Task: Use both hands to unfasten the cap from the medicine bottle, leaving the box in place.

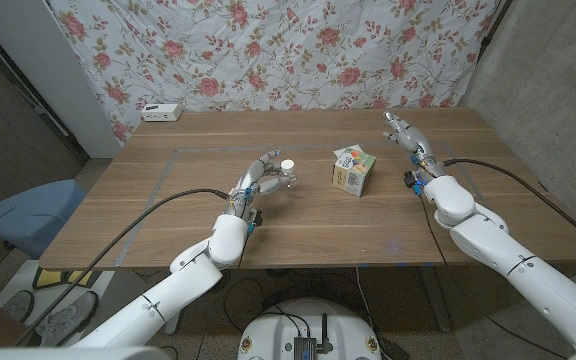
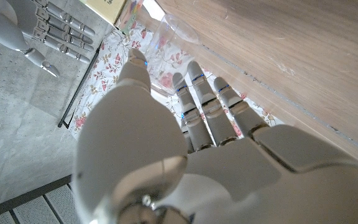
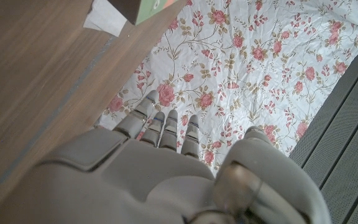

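The small clear medicine bottle [image 1: 285, 172] with a white cap [image 1: 287, 163] is held upright above the middle of the wooden table [image 1: 168, 215]. My left hand [image 1: 264, 180] wraps around it from the left, thumb and fingers on either side. In the left wrist view the clear bottle [image 2: 166, 43] sits between my thumb and my fingers [image 2: 199, 93]. The green and white box [image 1: 353, 170] stands just right of the bottle. My right hand [image 1: 406, 133] is raised right of the box with its fingers stretched out and apart, holding nothing; the left wrist view shows this right hand [image 2: 36, 31] beyond the box [image 2: 114, 7].
A small white device [image 1: 160, 111] lies at the table's back left corner. A flowered cloth [image 1: 298, 50] hangs behind the table. A blue chair [image 1: 28, 215] stands off the table's left side. Thin tape lines [image 1: 218, 150] mark the tabletop.
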`<state>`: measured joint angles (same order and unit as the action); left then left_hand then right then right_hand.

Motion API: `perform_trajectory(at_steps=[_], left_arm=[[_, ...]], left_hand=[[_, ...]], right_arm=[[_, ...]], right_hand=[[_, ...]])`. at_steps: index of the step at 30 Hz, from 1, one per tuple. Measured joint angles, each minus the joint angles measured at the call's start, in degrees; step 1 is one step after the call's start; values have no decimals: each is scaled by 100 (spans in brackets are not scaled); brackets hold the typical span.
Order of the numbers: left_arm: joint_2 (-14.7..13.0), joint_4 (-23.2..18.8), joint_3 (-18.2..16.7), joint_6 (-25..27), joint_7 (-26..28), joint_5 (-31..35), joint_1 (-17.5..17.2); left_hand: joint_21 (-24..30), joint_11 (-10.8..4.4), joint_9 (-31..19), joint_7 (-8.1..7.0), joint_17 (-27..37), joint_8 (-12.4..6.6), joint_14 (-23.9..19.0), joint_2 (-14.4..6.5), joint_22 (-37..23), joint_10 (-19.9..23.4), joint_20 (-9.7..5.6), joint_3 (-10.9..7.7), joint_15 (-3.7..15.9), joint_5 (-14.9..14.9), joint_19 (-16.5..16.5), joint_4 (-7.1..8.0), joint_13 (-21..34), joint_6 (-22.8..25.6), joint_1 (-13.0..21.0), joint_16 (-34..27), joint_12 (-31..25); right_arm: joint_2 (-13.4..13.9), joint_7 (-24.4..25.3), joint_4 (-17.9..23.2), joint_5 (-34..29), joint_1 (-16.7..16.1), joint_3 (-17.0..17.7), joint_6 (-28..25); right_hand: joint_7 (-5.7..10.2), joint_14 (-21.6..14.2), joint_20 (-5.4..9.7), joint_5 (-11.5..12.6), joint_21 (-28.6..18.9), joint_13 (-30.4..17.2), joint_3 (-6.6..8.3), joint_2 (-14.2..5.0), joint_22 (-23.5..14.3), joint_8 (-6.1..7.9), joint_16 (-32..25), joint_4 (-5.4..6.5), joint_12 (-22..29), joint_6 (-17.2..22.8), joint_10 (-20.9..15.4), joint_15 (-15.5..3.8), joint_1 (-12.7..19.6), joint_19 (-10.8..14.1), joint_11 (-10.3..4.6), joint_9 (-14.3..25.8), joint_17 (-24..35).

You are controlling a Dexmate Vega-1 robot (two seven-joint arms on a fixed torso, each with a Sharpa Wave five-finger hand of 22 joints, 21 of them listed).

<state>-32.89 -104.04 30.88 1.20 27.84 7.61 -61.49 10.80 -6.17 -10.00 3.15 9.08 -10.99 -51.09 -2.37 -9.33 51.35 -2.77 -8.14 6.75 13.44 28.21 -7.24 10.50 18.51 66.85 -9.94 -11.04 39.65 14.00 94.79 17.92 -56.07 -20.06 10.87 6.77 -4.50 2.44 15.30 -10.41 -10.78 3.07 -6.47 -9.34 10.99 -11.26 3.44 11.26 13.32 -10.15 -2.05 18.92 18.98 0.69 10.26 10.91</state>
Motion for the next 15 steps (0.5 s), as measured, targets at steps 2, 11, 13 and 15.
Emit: perform_trajectory(at_steps=[2, 11, 13, 15], left_arm=[[0, 0, 0, -13, -15, -2, 0], [165, 308, 186, -75, -63, -9, 309], [186, 353, 214, -83, -76, -11, 353], [207, 398, 239, -89, -83, -11, 396]], left_hand=[[0, 0, 0, 0, 0, 0, 0, 0, 0, 0, 0, 0, 0, 0, 0, 0, 0, 0, -30, 0, 0], [-22, 0, 0, 0, 1, 0, -32, -7, 0, 0, 0, 0, 31, 0, 0, 0, 1, 0, -53, 0, 8], [-22, 0, 0, 0, 0, 0, -32, 9, -1, 0, 0, 1, 31, 0, 1, 0, 2, 0, -69, 0, 9], [-22, 0, 0, 0, 1, 0, -32, 9, -1, 0, 0, 1, 31, 0, 1, 0, 2, 0, -69, 0, 22]], right_arm=[[20, 0, 12, 0, 30, -28, 0], [131, -110, 99, -404, 175, -153, -96], [168, -128, 140, -483, 212, -184, -135], [207, -151, 182, -567, 246, -211, -182]], right_hand=[[40, 0, -20, 0, 0, 0, -6, 5, 0, 8, 0, -38, 0, 42, -30, 0, 65, 22, -30, 0, 0], [8, -72, -9, -27, -45, 0, 20, 55, 0, 42, 0, -139, 0, 154, -29, -9, 159, 95, -29, 0, -26], [-15, -93, -9, -27, -45, 0, 18, 73, 0, 53, 0, -156, 0, 178, -51, 11, 177, 95, -50, 0, -26], [-34, -93, -28, -48, -45, 0, 32, 89, 0, 53, 0, -178, 0, 196, -61, 11, 194, 114, -60, 0, -26]])
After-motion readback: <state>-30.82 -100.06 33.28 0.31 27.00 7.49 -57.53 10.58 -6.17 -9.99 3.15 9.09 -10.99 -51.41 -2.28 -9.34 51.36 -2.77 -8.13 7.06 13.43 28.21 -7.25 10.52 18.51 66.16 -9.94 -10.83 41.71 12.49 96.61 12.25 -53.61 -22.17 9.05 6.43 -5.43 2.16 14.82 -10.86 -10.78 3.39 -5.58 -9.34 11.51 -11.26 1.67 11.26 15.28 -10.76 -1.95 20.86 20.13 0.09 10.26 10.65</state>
